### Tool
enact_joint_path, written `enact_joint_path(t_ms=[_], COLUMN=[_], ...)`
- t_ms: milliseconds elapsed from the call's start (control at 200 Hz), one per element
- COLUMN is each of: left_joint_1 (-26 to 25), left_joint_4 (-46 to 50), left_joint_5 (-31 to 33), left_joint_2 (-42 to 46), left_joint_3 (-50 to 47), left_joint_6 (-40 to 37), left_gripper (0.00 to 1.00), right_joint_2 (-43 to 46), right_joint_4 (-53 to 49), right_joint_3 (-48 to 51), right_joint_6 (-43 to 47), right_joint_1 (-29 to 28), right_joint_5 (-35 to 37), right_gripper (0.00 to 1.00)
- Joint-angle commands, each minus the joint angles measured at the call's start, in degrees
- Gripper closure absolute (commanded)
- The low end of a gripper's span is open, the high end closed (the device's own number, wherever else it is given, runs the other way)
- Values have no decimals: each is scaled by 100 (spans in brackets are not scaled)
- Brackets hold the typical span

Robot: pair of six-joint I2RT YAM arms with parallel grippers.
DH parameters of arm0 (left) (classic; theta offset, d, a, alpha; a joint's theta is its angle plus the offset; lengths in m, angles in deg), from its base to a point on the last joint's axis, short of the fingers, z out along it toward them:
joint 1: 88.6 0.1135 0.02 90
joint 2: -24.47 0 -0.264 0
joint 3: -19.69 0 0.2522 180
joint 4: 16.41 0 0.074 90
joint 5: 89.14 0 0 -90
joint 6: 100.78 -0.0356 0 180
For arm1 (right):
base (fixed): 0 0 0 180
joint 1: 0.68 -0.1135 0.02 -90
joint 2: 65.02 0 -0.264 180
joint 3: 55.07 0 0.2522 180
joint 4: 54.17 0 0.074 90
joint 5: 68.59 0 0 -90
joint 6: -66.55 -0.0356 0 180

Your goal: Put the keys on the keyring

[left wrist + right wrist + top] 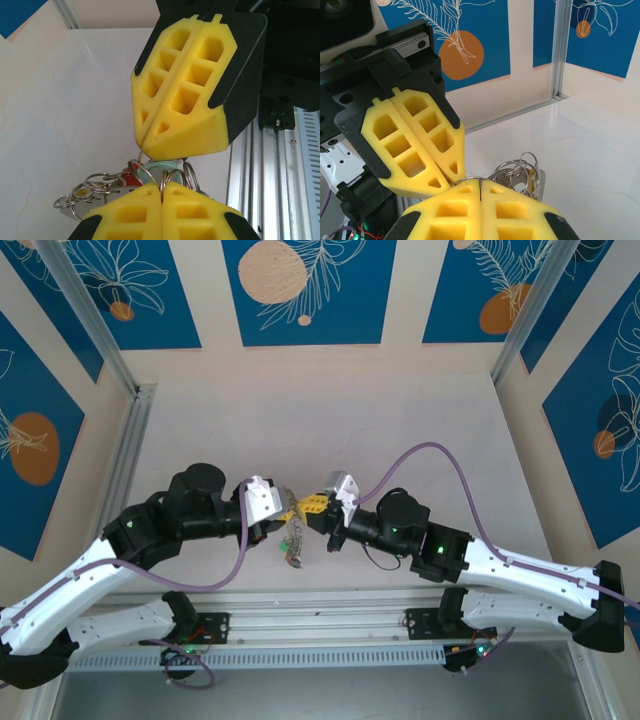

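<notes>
Bright, even light fills every view, leaving only soft, faint shadows on the pale tabletop [330, 420]. In both wrist views the yellow jaws at 6 o'clock sit very close and look slightly soft, while the right wrist view's tabletop washes out in glare toward 3 o'clock.

We bend both arms inward; our left gripper [287, 508] and right gripper [314, 506] meet tip to tip, jaws pressed together.
</notes>
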Motion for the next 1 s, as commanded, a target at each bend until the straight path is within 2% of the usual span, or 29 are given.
enact_joint_path(t_ms=[0,430,675,810,995], left_joint_1=[-54,-67,-79,-80,-80], left_joint_4=[-177,-89,-76,-118,-159], left_joint_5=[-317,-389,-393,-180,-68], left_joint_2=[29,74,152,197,262], left_joint_3=[49,106,96,70,13], left_joint_6=[-129,-155,-129,-96,-94], left_gripper=[100,100,100,100,100], right_joint_2=[64,-36,-121,-2,384], right_joint_4=[191,-538,-792,-979,-1351], right_joint_3=[-143,-747,-825,-816,-692], right_joint_6=[-60,-454,-478,-516,-470], right_joint_1=[95,90,-76,-151,-466], right_joint_5=[205,193,466,383,778], right_gripper=[100,100,100,100,100])
